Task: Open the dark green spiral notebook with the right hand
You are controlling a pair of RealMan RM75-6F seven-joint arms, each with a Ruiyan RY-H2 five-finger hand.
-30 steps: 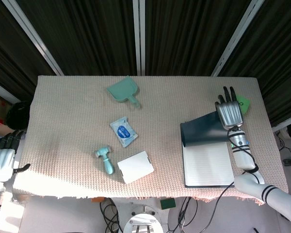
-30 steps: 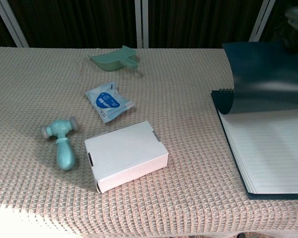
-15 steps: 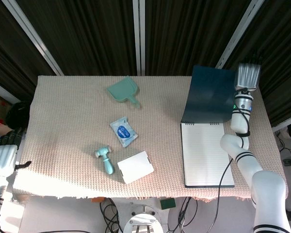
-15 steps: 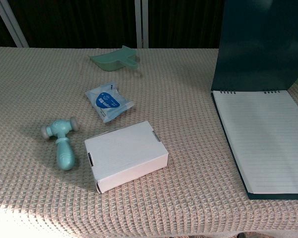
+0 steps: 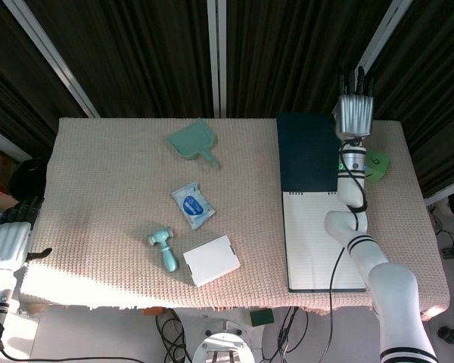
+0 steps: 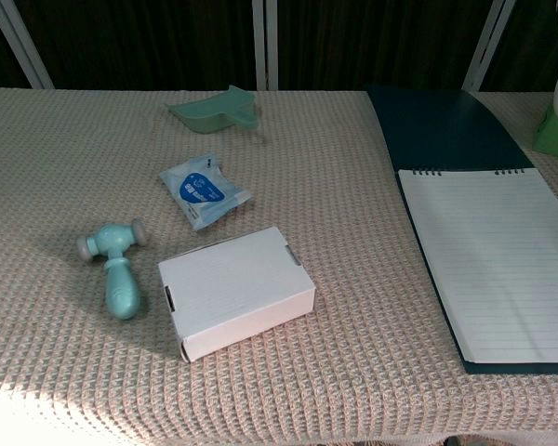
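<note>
Your left hand (image 5: 6,243) hangs off the table's (image 5: 106,197) left edge, well apart from the white box (image 5: 210,260), its dark fingers (image 5: 21,210) pointing up and slightly spread with nothing in them (only the head view shows it).

On the woven cloth, take the white box as your marker. Just to its left lies the small teal toy hammer (image 5: 164,250), head toward the far side and handle toward you. Beyond the box, toward the far edge, sits the blue and white packet (image 5: 193,204), and farther still the green dustpan (image 5: 191,142), near the far rim with its handle pointing toward the box.

To the right of the box, well apart from it, the dark green notebook (image 5: 318,204) lies open and flat. Its cover (image 5: 306,154) is folded back over the spiral onto the cloth on the far side, and the lined white page (image 5: 321,238) faces up nearer you.

Your right hand (image 5: 354,115) is beyond the notebook's far right corner, just beside the cover, raised with its fingers (image 5: 357,80) straight and pointing away, holding nothing. It does not touch the cover. A green object (image 5: 377,165) lies on the cloth just right of your forearm.
</note>
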